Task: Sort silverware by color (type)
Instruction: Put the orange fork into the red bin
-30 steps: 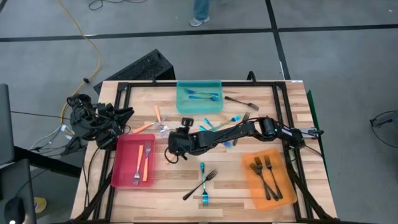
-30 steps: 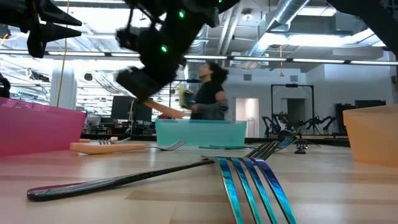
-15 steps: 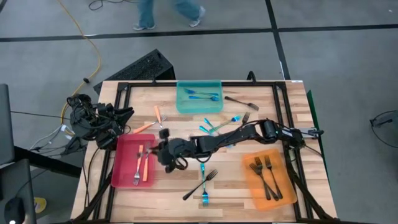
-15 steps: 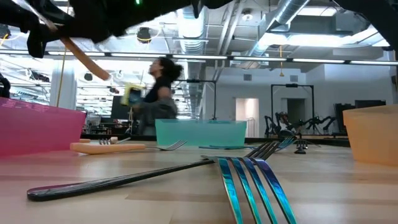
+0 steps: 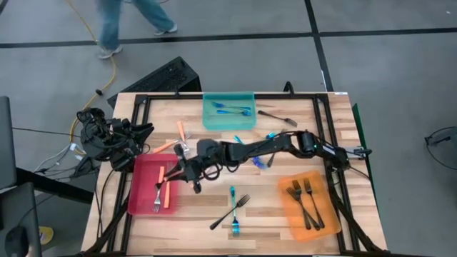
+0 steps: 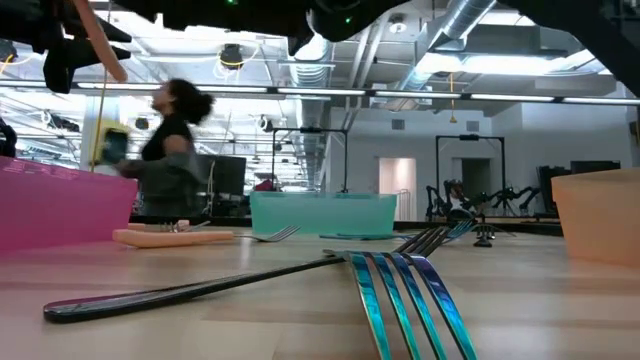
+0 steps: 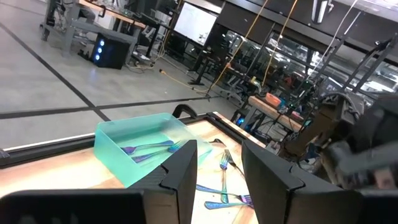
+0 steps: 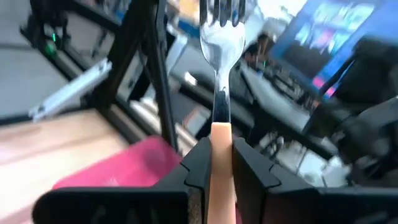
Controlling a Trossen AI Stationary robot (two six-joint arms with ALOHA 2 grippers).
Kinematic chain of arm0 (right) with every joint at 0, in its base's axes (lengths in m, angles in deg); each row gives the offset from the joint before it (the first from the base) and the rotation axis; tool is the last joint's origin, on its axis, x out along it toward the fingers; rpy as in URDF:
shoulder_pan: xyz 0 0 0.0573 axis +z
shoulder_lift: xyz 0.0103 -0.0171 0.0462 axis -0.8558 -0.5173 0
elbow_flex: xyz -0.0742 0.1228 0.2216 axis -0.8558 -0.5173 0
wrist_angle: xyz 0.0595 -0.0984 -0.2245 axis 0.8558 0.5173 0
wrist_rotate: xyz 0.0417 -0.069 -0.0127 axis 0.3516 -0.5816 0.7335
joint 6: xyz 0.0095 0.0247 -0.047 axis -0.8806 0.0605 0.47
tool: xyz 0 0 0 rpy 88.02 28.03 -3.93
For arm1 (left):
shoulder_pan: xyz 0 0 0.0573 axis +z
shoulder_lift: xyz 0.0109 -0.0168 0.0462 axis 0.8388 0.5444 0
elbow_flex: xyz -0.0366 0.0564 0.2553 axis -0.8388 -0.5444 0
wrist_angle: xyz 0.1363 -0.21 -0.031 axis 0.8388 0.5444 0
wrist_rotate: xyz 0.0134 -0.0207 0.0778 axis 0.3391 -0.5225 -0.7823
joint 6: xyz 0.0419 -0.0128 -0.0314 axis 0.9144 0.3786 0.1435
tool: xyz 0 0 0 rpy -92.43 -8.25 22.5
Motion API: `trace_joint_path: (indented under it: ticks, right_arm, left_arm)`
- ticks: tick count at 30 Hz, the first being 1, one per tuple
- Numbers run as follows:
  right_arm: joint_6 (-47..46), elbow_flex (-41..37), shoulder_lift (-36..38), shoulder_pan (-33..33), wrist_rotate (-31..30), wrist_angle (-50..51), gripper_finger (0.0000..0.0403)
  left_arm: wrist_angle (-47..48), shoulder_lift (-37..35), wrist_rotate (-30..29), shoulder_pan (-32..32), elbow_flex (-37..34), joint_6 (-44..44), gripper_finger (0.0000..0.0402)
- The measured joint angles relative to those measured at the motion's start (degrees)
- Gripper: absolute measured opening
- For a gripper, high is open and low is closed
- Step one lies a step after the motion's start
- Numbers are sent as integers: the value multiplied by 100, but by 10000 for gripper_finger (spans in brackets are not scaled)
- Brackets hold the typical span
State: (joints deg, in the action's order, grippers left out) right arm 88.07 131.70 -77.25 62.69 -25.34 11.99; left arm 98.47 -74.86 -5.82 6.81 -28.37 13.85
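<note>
My right gripper (image 5: 174, 173) reaches across the table and hangs above the right edge of the red tray (image 5: 146, 187), shut on an orange-handled fork (image 8: 217, 74). That fork's orange handle (image 6: 100, 42) also shows high up in the low view. Two orange-handled forks (image 5: 163, 195) lie flat in the red tray. Blue forks lie in the teal tray (image 5: 228, 123), dark forks in the orange tray (image 5: 325, 214). A blue fork (image 5: 233, 211) and a dark fork (image 5: 230, 212) lie on the near middle of the table. My left gripper (image 7: 217, 180) waits part open just inside the table's left edge. My right gripper pinches the fork's orange handle (image 8: 217, 146) between its two fingers (image 8: 194, 163). The fingers come in roughly level from the table's right and lie along the fork. Its silver tines (image 8: 219, 12) stick out ahead, and it is lifted clear above the red tray.
Two orange-handled forks (image 5: 176, 138) lie on the wood by the red tray's far corner. More blue forks (image 5: 258, 145) lie under my right arm, and a dark fork (image 5: 275, 116) lies right of the teal tray. A person walks on the floor beyond the far edge.
My right gripper has carried the orange-handled fork toward the table's left edge and upward, from the table's middle to above the red tray's right edge. Its wrist has turned so the fork points roughly level. The fingers have stayed shut on the handle.
</note>
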Motion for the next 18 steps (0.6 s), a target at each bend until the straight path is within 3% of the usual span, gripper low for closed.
trace_joint_path:
  ticks: [9,14,18]
  right_arm:
    - [-273,208,-315,37,74,-1274,73]
    - [-874,1291,-1300,70,-132,-1243,73]
    - [-983,1971,-1585,72,-142,-696,73]
  left_arm:
    - [125,-1,-61,1,0,8,112]
    - [140,-2,-34,-1,2,-32,112]
    - [140,-2,-34,-1,2,-36,112]
